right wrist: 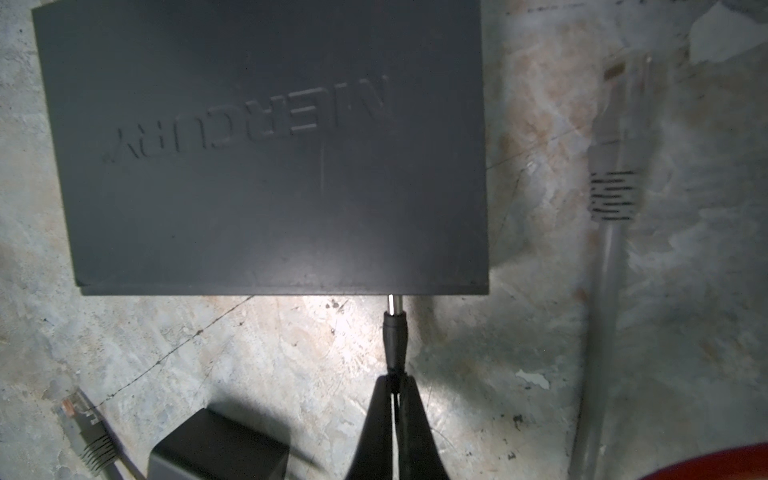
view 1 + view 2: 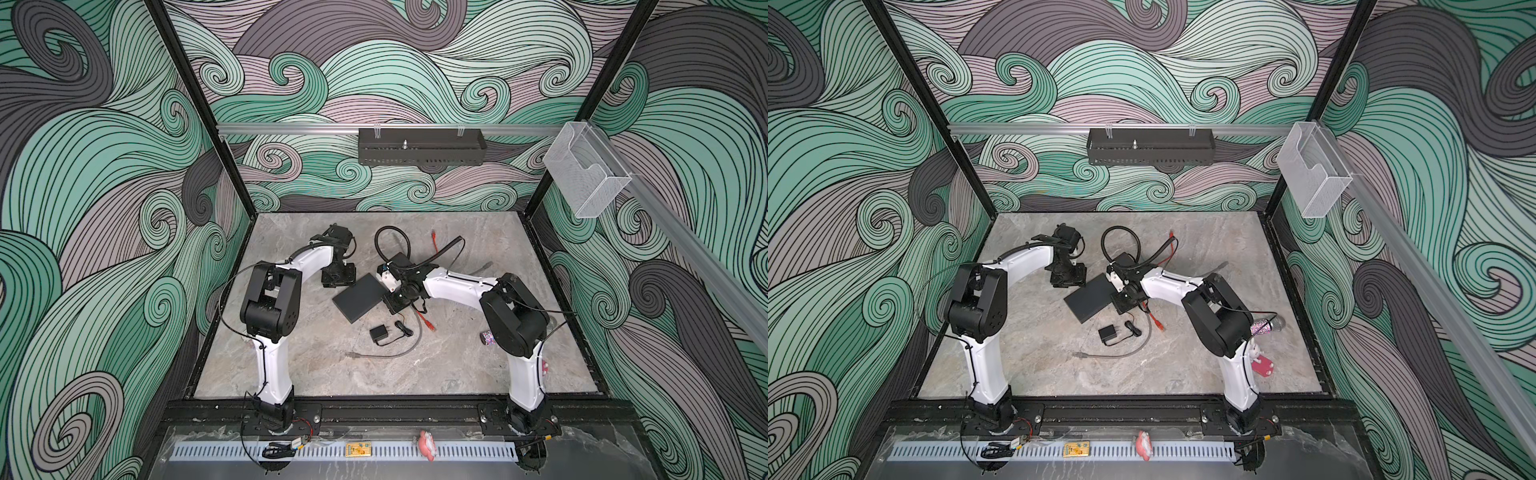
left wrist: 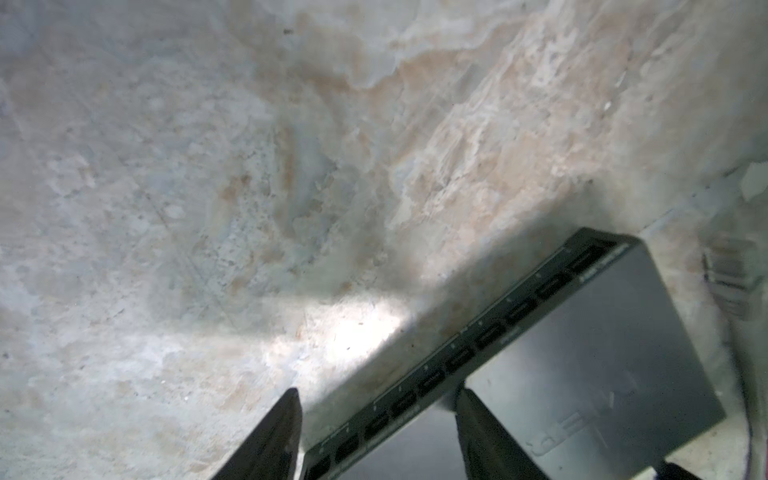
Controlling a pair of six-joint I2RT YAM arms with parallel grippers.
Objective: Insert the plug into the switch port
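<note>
The small black barrel plug (image 1: 395,336) is clamped in the closed right gripper (image 1: 395,380), its metal tip set against the side of the flat matte-black rectangular switch (image 1: 266,166), which is laid on the marbled grey tabletop (image 1: 249,353). The left gripper (image 3: 376,399) is held with jaws apart at the switch's port-lined edge.

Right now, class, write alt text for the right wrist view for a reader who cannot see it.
The right end effector, shut on a black barrel plug, holds its metal tip against the edge of the black switch; whether it has entered a port is unclear. A gray cable lies beside the switch.
</note>
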